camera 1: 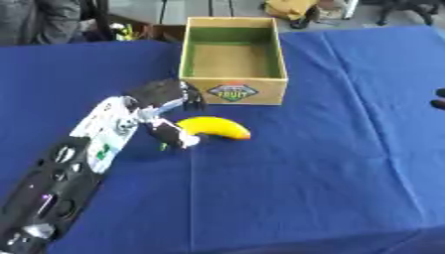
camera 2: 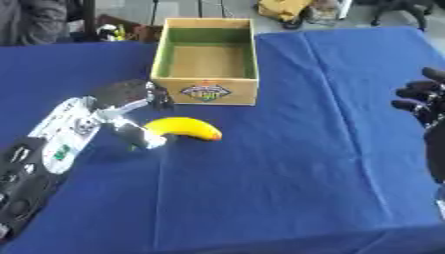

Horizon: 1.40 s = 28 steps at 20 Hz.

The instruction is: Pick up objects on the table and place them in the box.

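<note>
partly hidden behind the left robot hand [camera 1: 165,116]: banana [camera 1: 217,127], stem end.

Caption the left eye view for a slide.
Left hand reaches the banana beside the empty wooden box on blue cloth.

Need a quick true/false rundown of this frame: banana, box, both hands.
1. The banana lies on the blue tablecloth, outside the box. True.
2. The box already holds a piece of fruit. False: its inside shows only bare floor and green walls.
3. The left hand is at the banana's left end, fingers apart. True.
4. The banana is lifted clear of the table. False: it rests on the cloth, in front of the box.
5. The right hand is reaching for the banana. False: it sits at the right edge of the right eye view, far from the fruit, holding nothing.
</note>
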### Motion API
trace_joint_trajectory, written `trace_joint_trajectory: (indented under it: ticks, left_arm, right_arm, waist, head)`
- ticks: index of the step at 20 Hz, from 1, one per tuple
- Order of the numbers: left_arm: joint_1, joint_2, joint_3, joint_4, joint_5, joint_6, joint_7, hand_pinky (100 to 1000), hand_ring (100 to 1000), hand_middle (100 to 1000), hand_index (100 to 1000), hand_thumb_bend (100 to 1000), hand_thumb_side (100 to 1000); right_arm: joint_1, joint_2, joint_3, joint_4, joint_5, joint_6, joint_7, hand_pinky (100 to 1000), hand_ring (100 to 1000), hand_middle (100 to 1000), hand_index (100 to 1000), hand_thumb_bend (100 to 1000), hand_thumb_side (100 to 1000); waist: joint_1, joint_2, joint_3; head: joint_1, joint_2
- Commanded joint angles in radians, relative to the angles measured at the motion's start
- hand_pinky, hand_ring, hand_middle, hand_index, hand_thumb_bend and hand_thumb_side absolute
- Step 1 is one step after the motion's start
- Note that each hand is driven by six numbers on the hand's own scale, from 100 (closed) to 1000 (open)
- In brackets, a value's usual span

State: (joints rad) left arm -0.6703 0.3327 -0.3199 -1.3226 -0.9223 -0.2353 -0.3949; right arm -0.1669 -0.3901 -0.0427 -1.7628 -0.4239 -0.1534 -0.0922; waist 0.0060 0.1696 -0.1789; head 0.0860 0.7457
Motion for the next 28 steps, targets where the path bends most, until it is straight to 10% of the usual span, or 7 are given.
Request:
trace_joint_trajectory:
  ticks: [1, 28]
  left_arm:
    - [-0.026, -0.004, 0.017, 0.013, -0.034, 0.001, 0.030, 659, 598, 620, 751, 617, 444]
    - [-0.029, -0.030, 0.028, 0.103, -0.116, -0.013, 0.034, 677, 602, 641, 768, 621, 441]
  right_arm:
    - [-0.007, -0.011, -0.004, -0.009, -0.004, 0.000, 0.003, 650, 657, 587, 768, 100, 868]
    - [-0.006, -0.009, -0.004, -0.005, -0.003, 0.000, 0.006, 650, 656, 586, 767, 100, 869]
  waist:
    - [-0.003, -0.017, -0.004]
    - [-0.003, -0.016, -0.009]
  head:
    - [0.001, 0.005]
    - [-0.004, 0.005]
